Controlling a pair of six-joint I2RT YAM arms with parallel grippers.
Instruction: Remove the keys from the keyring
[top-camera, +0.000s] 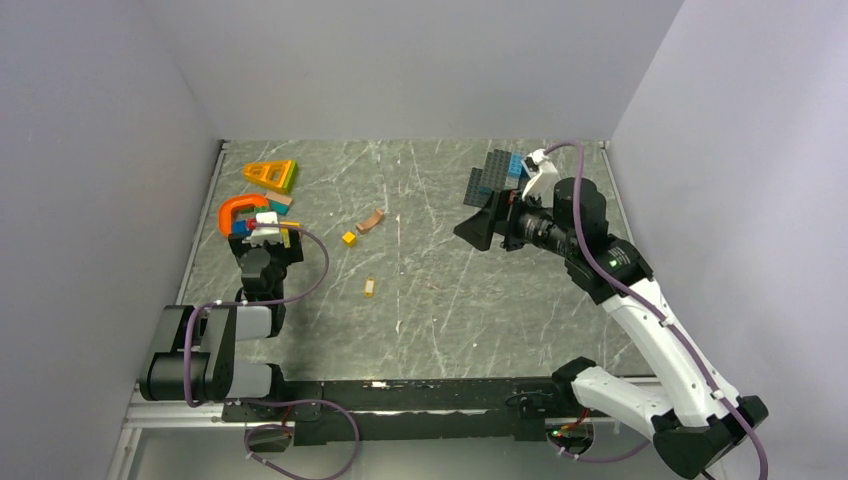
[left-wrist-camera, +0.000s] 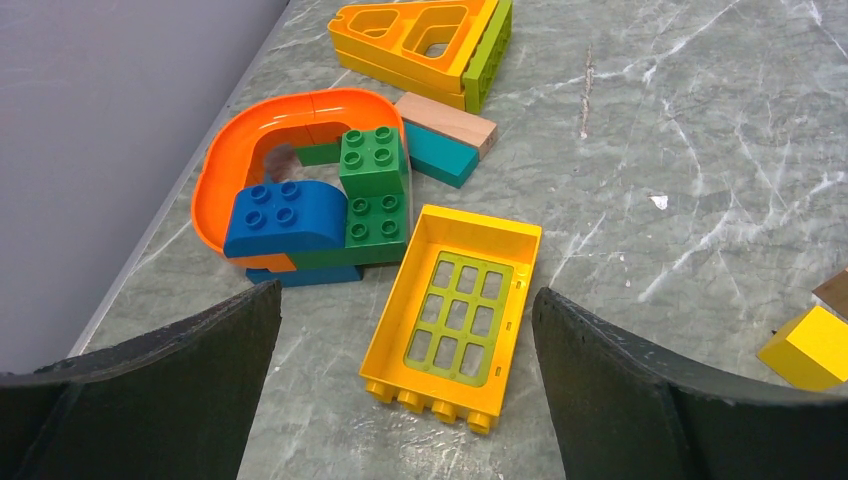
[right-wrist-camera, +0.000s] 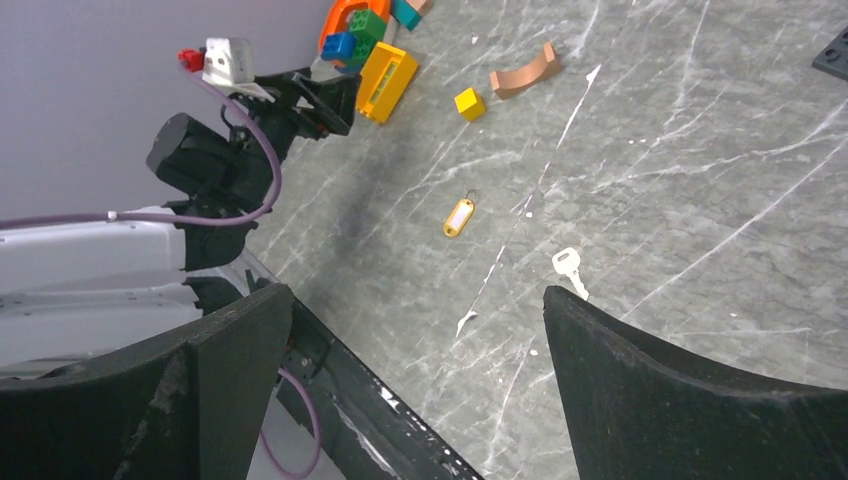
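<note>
The keyring's yellow oblong tag (right-wrist-camera: 459, 216) lies flat on the marble table, with a thin grey ring (right-wrist-camera: 470, 195) at its upper end; it also shows in the top view (top-camera: 369, 287). A small silver key (right-wrist-camera: 568, 266) lies apart from the tag, to its right, not touching it. My right gripper (right-wrist-camera: 415, 385) is open and empty, held high over the table's right side (top-camera: 478, 212), looking down at both. My left gripper (left-wrist-camera: 405, 385) is open and empty at the left (top-camera: 280, 243), just short of a yellow window-frame brick (left-wrist-camera: 455, 310).
An orange arch with blue and green bricks (left-wrist-camera: 310, 195), an orange triangle piece (top-camera: 270, 175), a small yellow cube (top-camera: 349, 238) and a brown arch (top-camera: 371, 220) lie at the left and middle. Dark grey and blue plates (top-camera: 497, 170) lie behind the right gripper. Walls close in three sides.
</note>
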